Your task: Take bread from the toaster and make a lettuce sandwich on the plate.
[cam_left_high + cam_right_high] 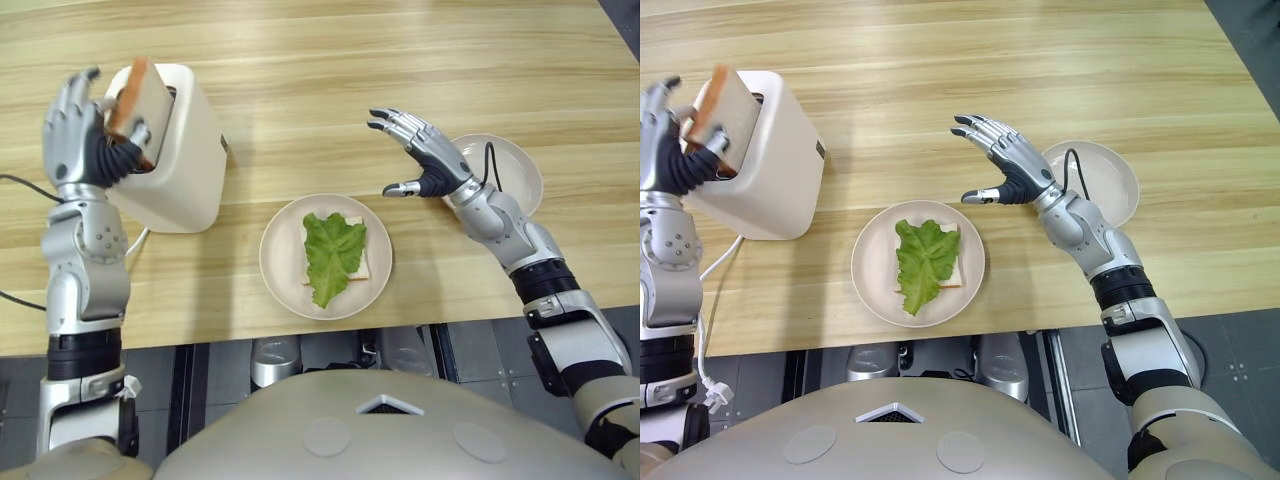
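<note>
A white toaster [185,150] stands at the left of the wooden table. My left hand [85,135] is closing on a slice of bread [135,95] standing in the toaster's slot. In front of me a round plate [280,270] holds a slice of bread [360,265] with a green lettuce leaf [332,255] lying on top. My right hand [420,155] hovers open above the table to the right of the plate, fingers spread, holding nothing.
An empty small white plate [515,170] sits at the right, behind my right forearm. The toaster's cord [135,243] runs off the table's front edge at the left. Bare wooden tabletop stretches behind the plates and toaster.
</note>
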Robot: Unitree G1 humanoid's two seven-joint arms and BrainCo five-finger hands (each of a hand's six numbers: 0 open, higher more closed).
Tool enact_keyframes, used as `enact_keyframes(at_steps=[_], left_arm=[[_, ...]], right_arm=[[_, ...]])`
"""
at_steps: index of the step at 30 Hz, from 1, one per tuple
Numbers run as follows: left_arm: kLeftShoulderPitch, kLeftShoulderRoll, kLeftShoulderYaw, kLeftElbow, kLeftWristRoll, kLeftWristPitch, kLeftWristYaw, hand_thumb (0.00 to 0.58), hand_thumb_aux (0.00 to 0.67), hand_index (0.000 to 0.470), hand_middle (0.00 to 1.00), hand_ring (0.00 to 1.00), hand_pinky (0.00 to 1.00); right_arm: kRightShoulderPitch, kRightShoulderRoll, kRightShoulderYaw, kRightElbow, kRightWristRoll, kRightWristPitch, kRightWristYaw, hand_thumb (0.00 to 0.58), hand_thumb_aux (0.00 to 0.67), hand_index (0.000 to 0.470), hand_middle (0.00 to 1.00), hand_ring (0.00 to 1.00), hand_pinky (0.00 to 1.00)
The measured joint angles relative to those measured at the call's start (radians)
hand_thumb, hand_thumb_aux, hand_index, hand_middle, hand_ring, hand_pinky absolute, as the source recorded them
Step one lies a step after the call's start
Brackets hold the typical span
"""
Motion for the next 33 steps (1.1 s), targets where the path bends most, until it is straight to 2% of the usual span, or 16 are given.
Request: enact_keyframes(at_steps=[2, 3, 4, 5, 9, 11, 15, 19, 23, 26, 30, 33], left_arm=[[-0.062, 0.0, 0.019, -0.049, -0.001, -0.025, 0.037, 0.58, 0.67, 0.46, 0.61, 0.61, 0.61], [-0.071, 0.0, 0.019, -0.064, -0.001, -0.033, 0.047, 0.58, 0.67, 0.46, 0.84, 0.84, 0.84], [-0.074, -0.005, 0.018, -0.068, -0.001, -0.04, 0.054, 0.58, 0.67, 0.46, 0.84, 0.84, 0.84], [-0.073, -0.014, 0.016, -0.071, 0.0, -0.048, 0.061, 0.58, 0.67, 0.46, 1.0, 1.0, 1.0], [-0.081, -0.034, 0.019, -0.116, -0.008, -0.073, 0.081, 0.58, 0.67, 0.46, 1.0, 1.0, 1.0], [-0.107, -0.047, 0.017, -0.166, -0.086, -0.103, 0.047, 0.58, 0.67, 0.46, 1.0, 1.0, 1.0], [-0.116, -0.132, -0.09, -0.255, -0.411, -0.095, -0.186, 0.58, 0.67, 0.46, 1.0, 1.0, 1.0], [-0.045, -0.169, -0.229, -0.205, -0.598, -0.028, -0.399, 0.58, 0.67, 0.46, 1.0, 1.0, 1.0], [0.053, -0.207, -0.349, -0.056, -0.788, 0.019, -0.622, 0.58, 0.67, 0.46, 1.0, 1.0, 1.0], [0.091, -0.197, -0.407, 0.058, -0.832, 0.012, -0.755, 0.58, 0.67, 0.46, 1.0, 1.0, 1.0], [0.071, -0.164, -0.427, 0.112, -0.878, -0.021, -0.896, 0.58, 0.67, 0.46, 1.0, 1.0, 1.0], [-0.019, -0.153, -0.427, 0.142, -0.902, -0.024, -0.966, 0.58, 0.67, 0.46, 1.0, 1.0, 1.0]], right_arm=[[0.0, 0.002, 0.0, -0.001, -0.001, 0.001, -0.003, 0.0, 0.0, 0.0, 0.0, 0.0, 0.0], [0.0, 0.002, 0.0, -0.001, -0.001, 0.001, -0.004, 0.0, 0.0, 0.0, 0.0, 0.0, 0.0], [0.0, 0.002, 0.0, 0.0, -0.002, 0.002, -0.007, 0.0, 0.0, 0.0, 0.0, 0.0, 0.0], [0.0, 0.002, 0.0, 0.0, -0.002, 0.003, -0.01, 0.0, 0.0, 0.0, 0.0, 0.0, 0.0], [0.001, 0.002, -0.007, -0.001, -0.002, 0.003, -0.03, 0.0, 0.0, 0.0, 0.0, 0.0, 0.0], [0.005, 0.003, -0.029, -0.013, 0.007, 0.001, -0.049, 0.0, 0.0, 0.0, 0.0, 0.0, 0.0], [0.02, 0.005, -0.126, -0.094, 0.099, -0.046, -0.098, 0.0, 0.0, 0.0, 0.0, 0.0, 0.0], [0.091, 0.004, -0.185, -0.229, 0.195, -0.116, -0.095, 0.0, 0.0, 0.0, 0.0, 0.0, 0.0], [0.186, -0.011, -0.148, -0.35, 0.214, -0.171, -0.007, 0.0, 0.0, 0.0, 0.0, 0.0, 0.0], [0.241, -0.041, -0.088, -0.402, 0.212, -0.201, 0.084, 0.0, 0.0, 0.0, 0.0, 0.0, 0.0], [0.283, -0.063, -0.053, -0.412, 0.236, -0.214, 0.17, 0.0, 0.0, 0.0, 0.0, 0.0, 0.0], [0.299, -0.073, -0.034, -0.412, 0.238, -0.231, 0.217, 0.0, 0.0, 0.0, 0.0, 0.0, 0.0]])
